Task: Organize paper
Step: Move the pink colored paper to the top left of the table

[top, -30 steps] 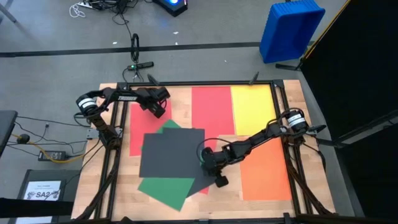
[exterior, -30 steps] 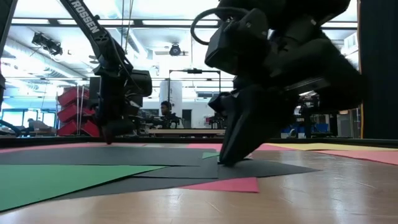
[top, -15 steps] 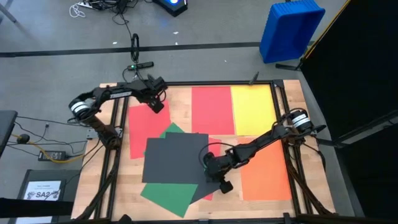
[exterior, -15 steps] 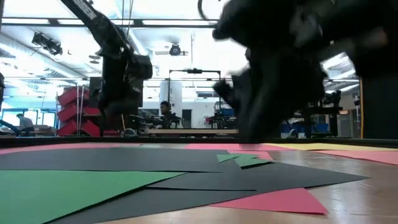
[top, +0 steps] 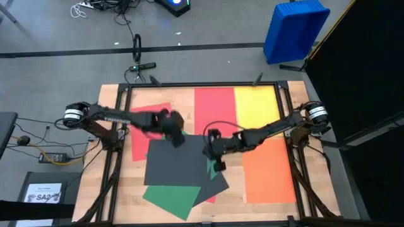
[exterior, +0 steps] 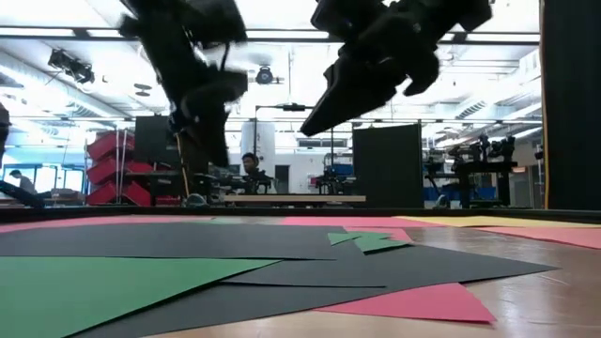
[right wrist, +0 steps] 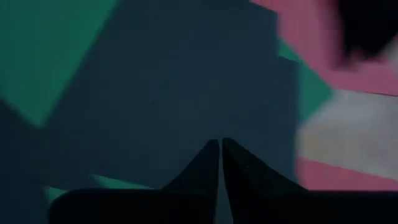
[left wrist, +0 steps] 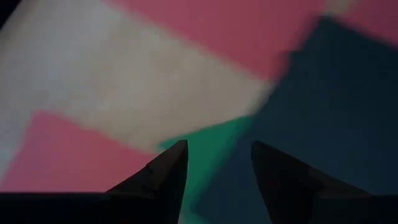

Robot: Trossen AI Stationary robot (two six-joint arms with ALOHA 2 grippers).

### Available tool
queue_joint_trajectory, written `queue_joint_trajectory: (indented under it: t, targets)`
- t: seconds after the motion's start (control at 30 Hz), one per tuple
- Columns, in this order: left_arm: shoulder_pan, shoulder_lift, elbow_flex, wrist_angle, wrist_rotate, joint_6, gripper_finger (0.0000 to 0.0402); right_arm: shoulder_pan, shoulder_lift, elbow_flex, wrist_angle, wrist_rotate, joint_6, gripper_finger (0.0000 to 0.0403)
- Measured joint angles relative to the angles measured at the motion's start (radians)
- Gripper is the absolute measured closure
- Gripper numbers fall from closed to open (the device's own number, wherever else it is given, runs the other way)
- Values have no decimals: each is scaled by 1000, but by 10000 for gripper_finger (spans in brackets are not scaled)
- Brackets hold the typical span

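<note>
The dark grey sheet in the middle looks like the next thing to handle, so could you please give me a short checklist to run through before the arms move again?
1. Left gripper open, nothing between its fingers: ok.
2. Right gripper shut and empty: ok.
3. Both grippers lifted clear of the paper in the low view: ok.
4. Dark grey sheet free on top of the pile, with a green sheet and a red corner showing under it: ok.
5. Pile squared up: not ok, the sheets lie fanned at different angles.
6. Yellow sheet and orange sheet flat along the right side: ok.
</note>
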State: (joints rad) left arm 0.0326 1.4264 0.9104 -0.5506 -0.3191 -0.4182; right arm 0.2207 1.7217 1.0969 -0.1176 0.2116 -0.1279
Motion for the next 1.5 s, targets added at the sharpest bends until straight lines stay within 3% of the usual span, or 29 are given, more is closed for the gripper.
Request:
queue_joint_trajectory:
  t: [0.1,0.23,0.33,0.5,0.63,1.07,1.27,1.5]
  targets:
    - [-134,5,-1,79,-87,-83,239,-55,-44,0,-47,6,-21,403]
    - [-242,66,0,121,-101,-152,239,-126,-104,1,-70,5,-59,403]
    - [-278,146,0,128,-66,-194,239,-189,-116,1,-47,-19,-123,403]
    - [-293,297,12,161,51,-218,239,-320,-63,1,45,-232,-120,403]
    - [-309,363,51,160,122,-213,239,-379,-22,0,66,-291,-109,403]
    - [-443,318,149,-320,219,-217,239,-374,-4,1,67,-345,-163,403]
    - [-448,249,151,-360,135,-272,239,-352,-4,1,47,-367,-153,403]
    - [-431,106,146,-513,-157,-456,239,-285,38,-29,66,-425,-127,403]
